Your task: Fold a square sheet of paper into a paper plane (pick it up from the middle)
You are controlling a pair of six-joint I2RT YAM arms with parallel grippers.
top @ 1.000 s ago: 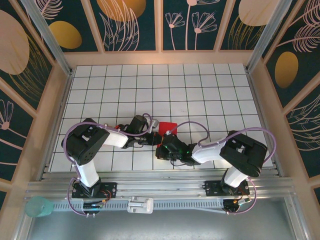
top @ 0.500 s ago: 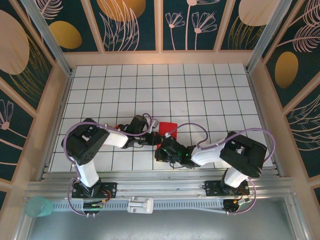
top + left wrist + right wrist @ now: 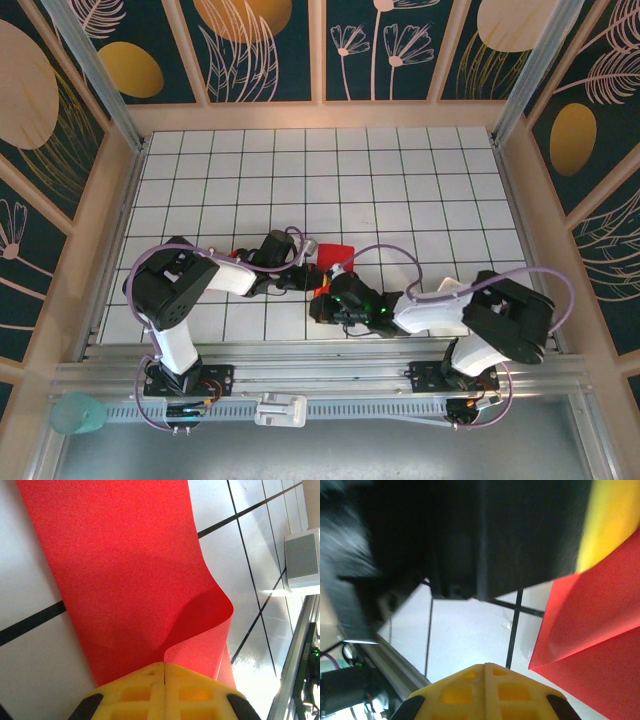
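The square sheet of paper (image 3: 338,251) is bright red and lies bent near the table's middle front, partly hidden under both arms. My left gripper (image 3: 308,279) is shut on one edge of it. In the left wrist view the closed yellow fingertips (image 3: 164,667) pinch the sheet (image 3: 125,570), which curls up into a loop on the right. My right gripper (image 3: 320,300) sits just in front of the left one. In its wrist view its gripper (image 3: 484,666) is shut with nothing in it, and the red paper (image 3: 592,640) hangs to its right, apart from it.
The white grid table (image 3: 400,180) stretches back to wooden walls. A metal rail (image 3: 320,375) runs along the near edge. The left arm's black body (image 3: 495,530) hangs close above my right gripper. A grey block (image 3: 302,557) stands by the table's edge.
My right arm's elbow has swung out to the right and its gripper has lifted slightly. The left arm still holds the paper in place.
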